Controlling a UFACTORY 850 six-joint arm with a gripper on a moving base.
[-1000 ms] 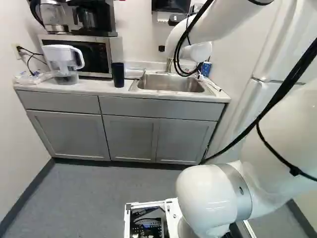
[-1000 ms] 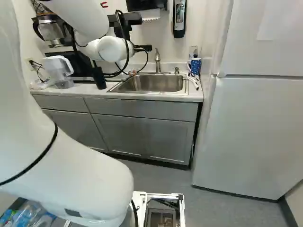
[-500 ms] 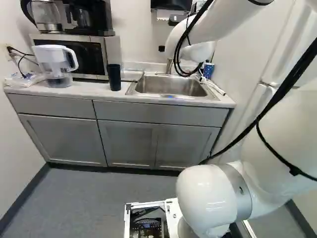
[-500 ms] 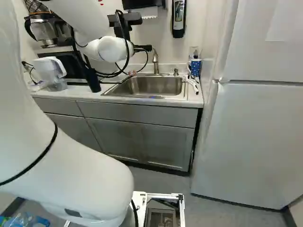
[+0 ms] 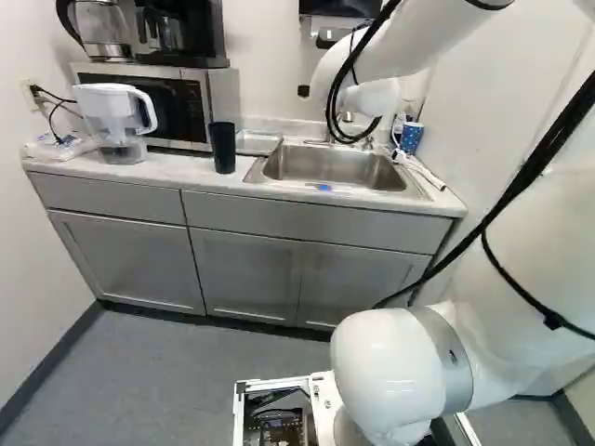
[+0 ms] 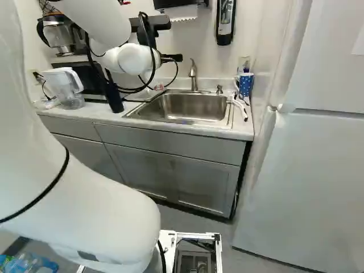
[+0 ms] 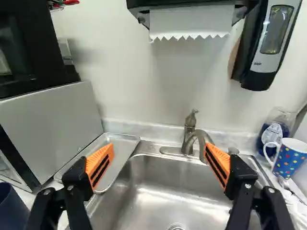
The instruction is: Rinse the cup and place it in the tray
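Tray (image 7: 124, 152) sits left of the sink (image 7: 165, 184), likely for draining. My gripper (image 7: 159, 148) hangs wide and empty, perhaps for the polka-dot mug (image 7: 289, 159).

The white arm (image 6: 96, 210) reaches out from behind the gripper (image 6: 159, 87), its rounded wrist (image 6: 135, 58) close beside the gripper, black cables (image 6: 152, 45) looping round. Both black fingers (image 7: 78, 176) stand wide apart, slanted, orange pads (image 7: 219, 166) facing each other across the gap.
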